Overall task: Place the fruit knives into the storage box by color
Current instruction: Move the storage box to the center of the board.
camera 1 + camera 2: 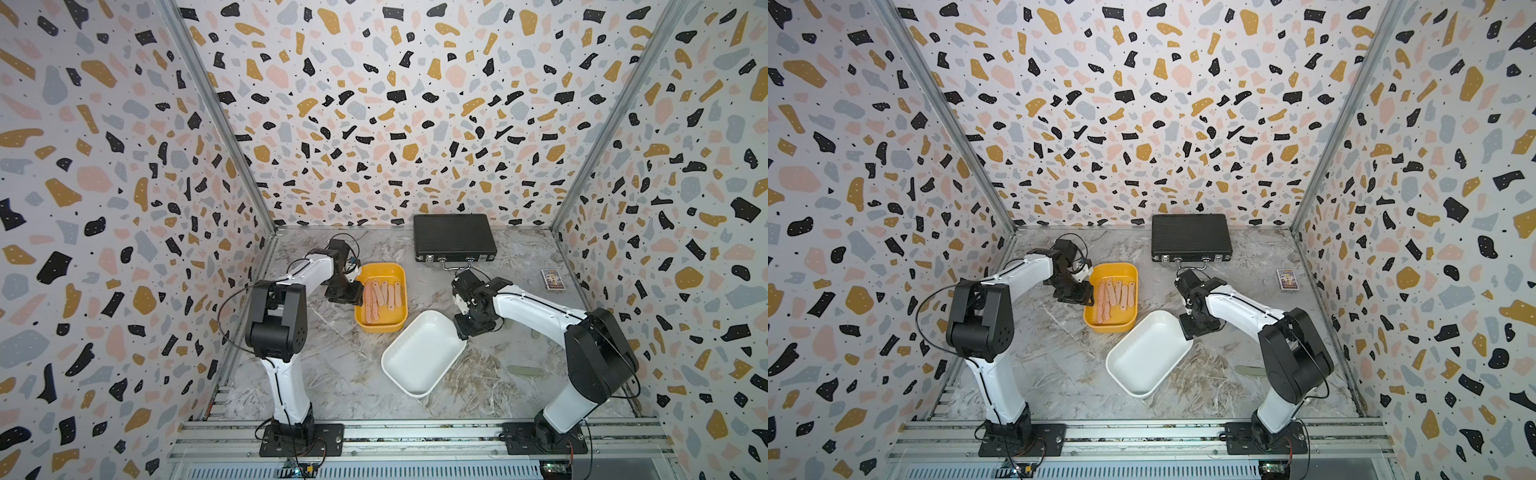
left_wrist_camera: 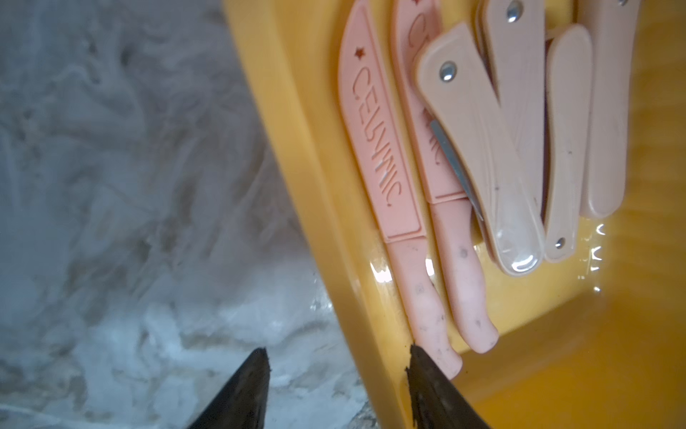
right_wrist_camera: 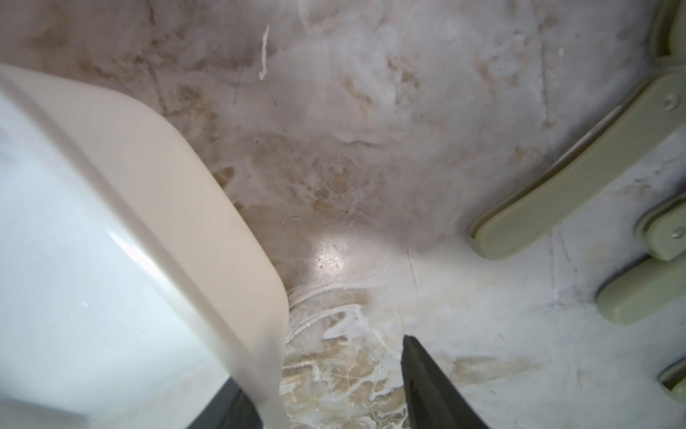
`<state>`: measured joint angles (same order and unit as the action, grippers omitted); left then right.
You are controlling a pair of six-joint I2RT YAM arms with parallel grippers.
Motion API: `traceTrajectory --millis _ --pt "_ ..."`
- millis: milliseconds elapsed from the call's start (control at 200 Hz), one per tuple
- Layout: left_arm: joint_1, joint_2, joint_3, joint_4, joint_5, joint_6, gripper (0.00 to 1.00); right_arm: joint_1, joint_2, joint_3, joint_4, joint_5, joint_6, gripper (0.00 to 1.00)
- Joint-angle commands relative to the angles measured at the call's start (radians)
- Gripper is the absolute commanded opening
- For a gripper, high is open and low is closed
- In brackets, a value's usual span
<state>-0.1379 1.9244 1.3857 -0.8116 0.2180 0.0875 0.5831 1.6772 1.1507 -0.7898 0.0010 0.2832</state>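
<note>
Knives (image 2: 376, 148) crowd yellow tub (image 2: 304, 148) rim beside fingers (image 2: 427, 390).

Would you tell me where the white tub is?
In both top views the white tub sits mid-table, beside the near right corner of the yellow tub, with the right gripper at its right corner.

On the tabletop (image 1: 332, 365), 2 tubs are set near the middle: the far tub (image 1: 380, 329) to the left, the near tub (image 1: 419, 357) just before it and to its right. A row of knives (image 1: 379, 296) is laid in the far tub. A briefcase (image 1: 454, 237) is placed behind, by the back wall, with a card box (image 1: 553, 279) to its right. Loose knives (image 3: 557, 185) are left right of the near tub. The left tool (image 1: 352, 296) is held at the far tub's left wall, the right tool (image 1: 464, 334) at the near tub's right corner.
</note>
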Motion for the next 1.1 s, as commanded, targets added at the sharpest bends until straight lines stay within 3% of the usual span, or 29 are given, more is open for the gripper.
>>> traceTrajectory --millis 0,340,556,851,1096 --pt "0.028 -0.054 -0.054 0.003 0.0 0.039 0.6 -0.007 0.032 0.084 -0.021 0.005 -0.02 0.59" --pt "0.064 -0.151 -0.147 0.015 0.029 0.059 0.6 -0.018 0.244 0.324 -0.058 -0.016 -0.051 0.58" --pt "0.075 -0.215 -0.148 0.001 0.074 0.059 0.62 -0.026 0.297 0.471 -0.117 -0.008 -0.068 0.59" --pt "0.1 -0.356 -0.017 -0.075 0.169 0.017 0.66 -0.024 0.159 0.47 -0.151 -0.027 0.005 0.65" --pt "0.1 -0.449 0.047 -0.088 0.422 -0.019 0.7 -0.012 0.021 0.316 -0.125 -0.054 0.079 0.65"
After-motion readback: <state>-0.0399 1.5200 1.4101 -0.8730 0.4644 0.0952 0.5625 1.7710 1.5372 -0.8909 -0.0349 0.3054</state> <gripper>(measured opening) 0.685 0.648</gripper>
